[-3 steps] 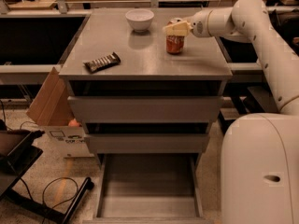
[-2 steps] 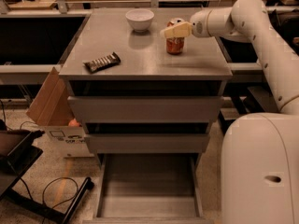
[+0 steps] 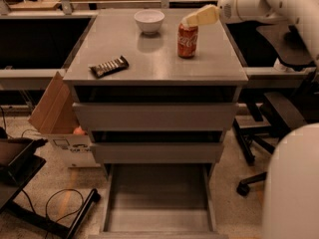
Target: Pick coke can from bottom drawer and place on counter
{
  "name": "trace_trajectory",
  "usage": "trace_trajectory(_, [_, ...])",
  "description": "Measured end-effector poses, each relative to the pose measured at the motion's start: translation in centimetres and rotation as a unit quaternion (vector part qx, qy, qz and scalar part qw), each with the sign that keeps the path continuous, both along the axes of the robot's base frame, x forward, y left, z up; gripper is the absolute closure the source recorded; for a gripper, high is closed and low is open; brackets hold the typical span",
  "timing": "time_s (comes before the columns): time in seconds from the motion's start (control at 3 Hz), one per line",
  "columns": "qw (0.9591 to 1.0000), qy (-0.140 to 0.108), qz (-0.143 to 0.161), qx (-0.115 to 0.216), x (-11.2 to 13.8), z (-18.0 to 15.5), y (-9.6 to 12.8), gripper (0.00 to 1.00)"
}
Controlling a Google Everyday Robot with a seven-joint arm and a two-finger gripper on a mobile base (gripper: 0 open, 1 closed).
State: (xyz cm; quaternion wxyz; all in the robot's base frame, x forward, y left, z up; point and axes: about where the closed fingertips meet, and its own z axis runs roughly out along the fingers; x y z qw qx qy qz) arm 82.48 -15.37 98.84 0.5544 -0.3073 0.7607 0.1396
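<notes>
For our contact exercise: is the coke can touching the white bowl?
Apart. The camera view shows bare counter between the coke can and white bowl. The hand hovers at the can's top.

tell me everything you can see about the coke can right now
The coke can is a small red soda can with white script lettering, metal by the look of it. It stands upright on the grey counter, toward the front right as seen, to the right of the white bowl and apart from it. The gripper is right at its top rim, reaching in from the right and hiding part of the top; whether it touches the can is unclear.
</notes>
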Motion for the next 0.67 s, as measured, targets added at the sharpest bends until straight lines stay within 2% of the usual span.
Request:
trace_trajectory(0.33, [0.9927, -0.049, -0.106, -0.033, -3.4, 6.4, -5.3, 0.0])
trace_trajectory(0.67, [0.9772, -0.107, -0.179, -0.041, -7.4, 12.5, -8.5, 0.0])
